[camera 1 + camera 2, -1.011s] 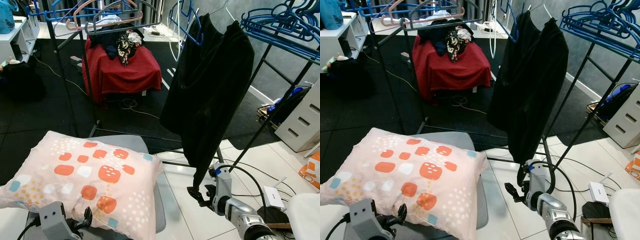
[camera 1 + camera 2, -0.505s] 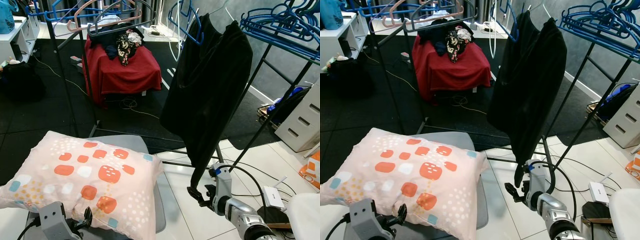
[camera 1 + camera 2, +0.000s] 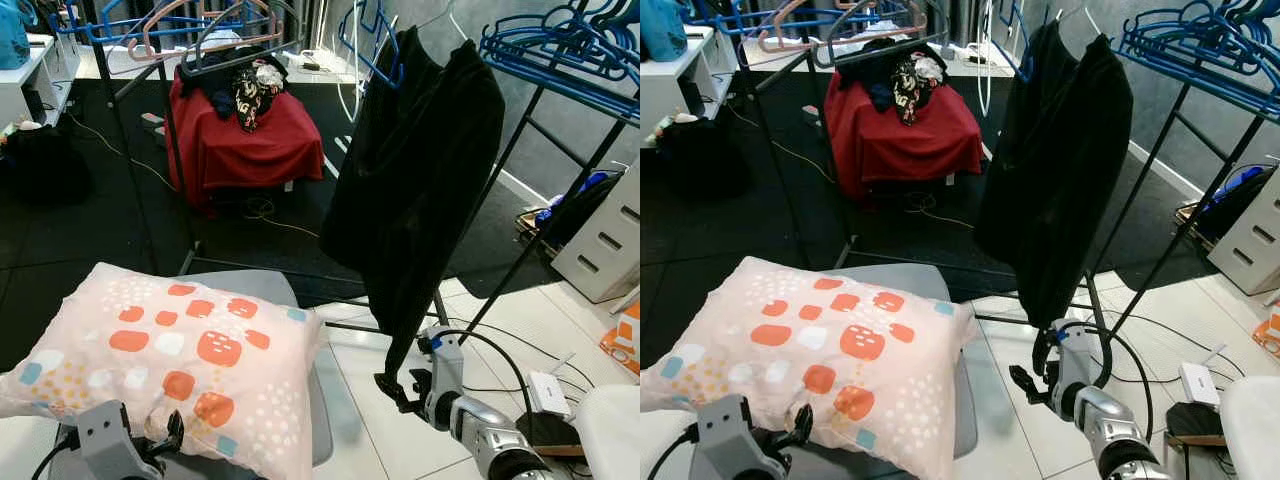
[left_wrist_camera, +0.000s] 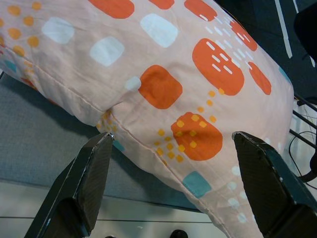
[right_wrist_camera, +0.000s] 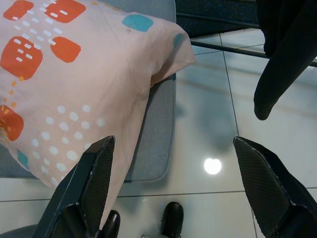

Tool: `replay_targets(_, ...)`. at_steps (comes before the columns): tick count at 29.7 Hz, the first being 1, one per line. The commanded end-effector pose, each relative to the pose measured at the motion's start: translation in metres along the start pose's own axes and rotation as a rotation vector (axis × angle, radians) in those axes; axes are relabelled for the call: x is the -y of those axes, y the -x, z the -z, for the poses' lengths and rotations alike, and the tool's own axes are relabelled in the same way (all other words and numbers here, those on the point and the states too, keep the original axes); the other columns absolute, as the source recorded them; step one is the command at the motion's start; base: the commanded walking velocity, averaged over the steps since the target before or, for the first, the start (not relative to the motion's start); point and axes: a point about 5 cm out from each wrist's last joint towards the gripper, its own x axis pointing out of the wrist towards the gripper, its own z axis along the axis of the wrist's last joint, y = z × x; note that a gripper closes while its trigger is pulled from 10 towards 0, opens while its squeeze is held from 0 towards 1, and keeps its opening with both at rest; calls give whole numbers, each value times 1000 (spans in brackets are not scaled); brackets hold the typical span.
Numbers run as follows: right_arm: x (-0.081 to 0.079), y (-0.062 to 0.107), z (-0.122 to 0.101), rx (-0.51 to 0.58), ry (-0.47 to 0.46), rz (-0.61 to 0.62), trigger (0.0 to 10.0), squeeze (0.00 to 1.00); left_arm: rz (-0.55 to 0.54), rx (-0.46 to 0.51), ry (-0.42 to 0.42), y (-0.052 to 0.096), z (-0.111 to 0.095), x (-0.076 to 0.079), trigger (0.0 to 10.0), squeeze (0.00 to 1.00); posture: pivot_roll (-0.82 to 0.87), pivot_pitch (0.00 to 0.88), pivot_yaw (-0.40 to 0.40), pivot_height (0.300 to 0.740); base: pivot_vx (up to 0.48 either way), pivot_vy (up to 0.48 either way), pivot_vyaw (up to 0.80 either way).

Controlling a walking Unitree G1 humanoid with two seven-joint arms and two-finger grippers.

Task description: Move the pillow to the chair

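The large peach fabric pillow with orange and white squares (image 3: pixel 165 365) already lies across the grey padded chair seat (image 3: pixel 262 288), its left and near edges overhanging; a nudge from either arm could tip it onto the white tiled floor (image 3: pixel 380 400). The left tool (image 4: pixel 171 183) hovers wide open at its near edge, holding nothing; the right tool (image 5: pixel 173 191), also open and empty, hangs over the floor just right. Against the earlier frame, nothing visibly differs.
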Motion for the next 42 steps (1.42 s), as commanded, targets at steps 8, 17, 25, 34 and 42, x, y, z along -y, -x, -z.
replay_targets(8, 2, 1, -2, 8, -4, 11, 10000, 0, 8, -22, -3, 1, 5, 0, 10000, 0, 21, 30, -116, 740, 0, 0, 0)
replay_targets(17, 2, 1, -3, 11, -4, 12, 10000, 0, 8, -24, -3, 1, 5, -2, 10000, 0, 17, 42, -110, 740, 0, 0, 0)
replay_targets(25, 2, 1, -3, 12, -3, 10, 10000, 0, 8, -23, -4, 0, 3, -2, 10000, 0, 17, 52, -109, 740, 0, 0, 0)
replay_targets(34, 1, 0, -4, 12, -3, 9, 10000, 0, 8, -19, -3, 0, 2, -2, 10000, 0, 16, 56, -107, 740, 0, 0, 0)
replay_targets(42, 2, 0, -4, 12, -4, 9, 10000, 0, 9, -17, -3, 0, 1, -1, 10000, 0, 16, 58, -106, 740, 0, 0, 0)
